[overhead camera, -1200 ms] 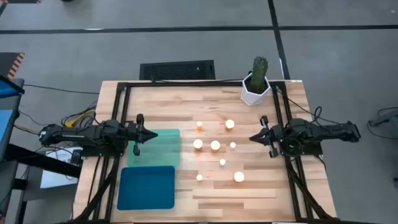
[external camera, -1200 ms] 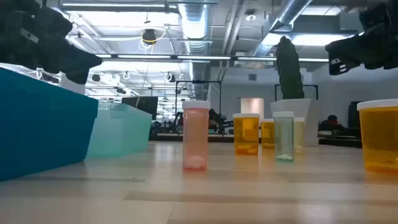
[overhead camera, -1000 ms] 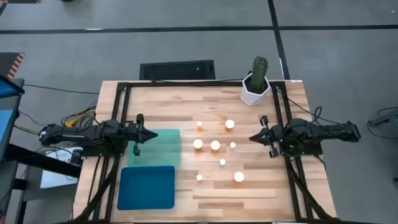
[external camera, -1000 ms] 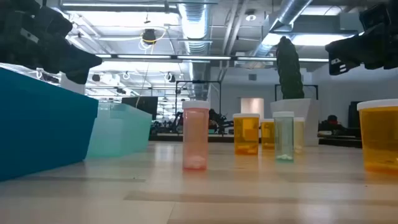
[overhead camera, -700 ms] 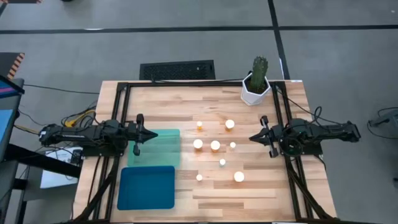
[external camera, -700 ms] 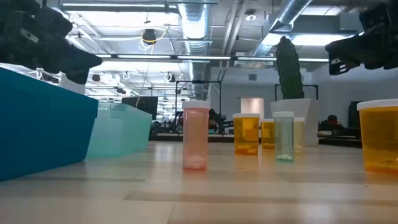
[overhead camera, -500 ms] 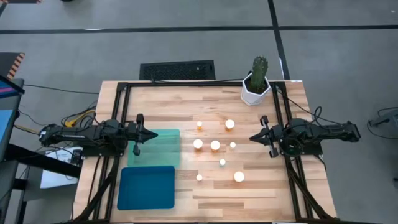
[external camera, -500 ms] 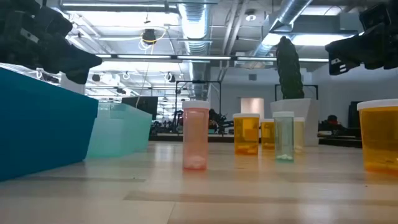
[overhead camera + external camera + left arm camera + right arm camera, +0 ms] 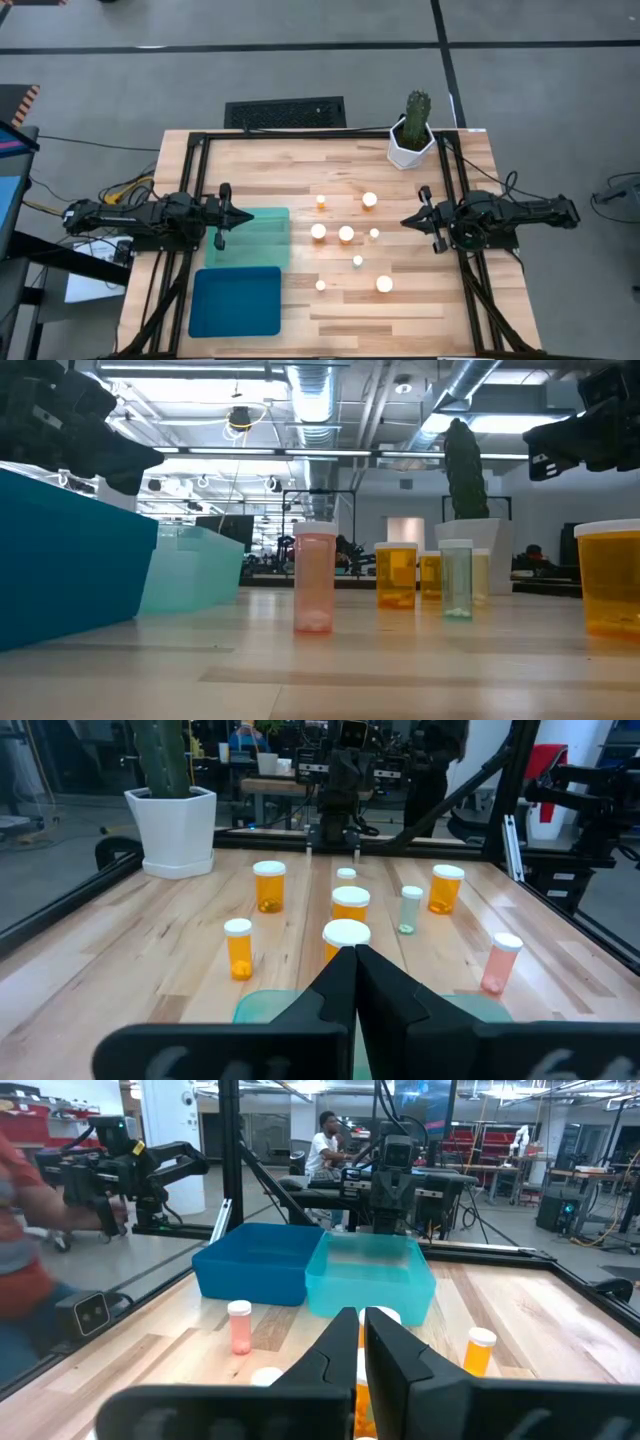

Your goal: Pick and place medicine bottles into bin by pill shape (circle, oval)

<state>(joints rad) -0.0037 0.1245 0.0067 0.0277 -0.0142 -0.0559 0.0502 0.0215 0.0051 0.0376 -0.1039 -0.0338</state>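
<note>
Eight upright bottles (image 9: 346, 233) are clustered centre frame, nothing yet binned, nearest the right gripper (image 9: 407, 220) at frame right, fingers pinched together and empty, while the left gripper (image 9: 247, 216), likewise closed, is held over the green bin (image 9: 262, 250).

Eight medicine bottles, white caps, all upright, loosely scattered on the counter's mid-right area, none touching. None is in a bin.

Far pair: small narrow bottle (image 9: 321, 202), wider bottle (image 9: 369, 200) to its right. Amber bodies confirmed in left wrist view (image 9: 270, 886).

Mid row: two wide bottles close side by side (image 9: 318, 231) and (image 9: 346, 234), then a small cap (image 9: 375, 234) just right.

Near group: small bottle w/ pale greenish clear body (image 9: 357, 261); small pink-bodied bottle (image 9: 321, 285), pills seen at its bottom in low view (image 9: 315, 578); wide amber bottle (image 9: 384, 284) nearest the front edge.
</note>
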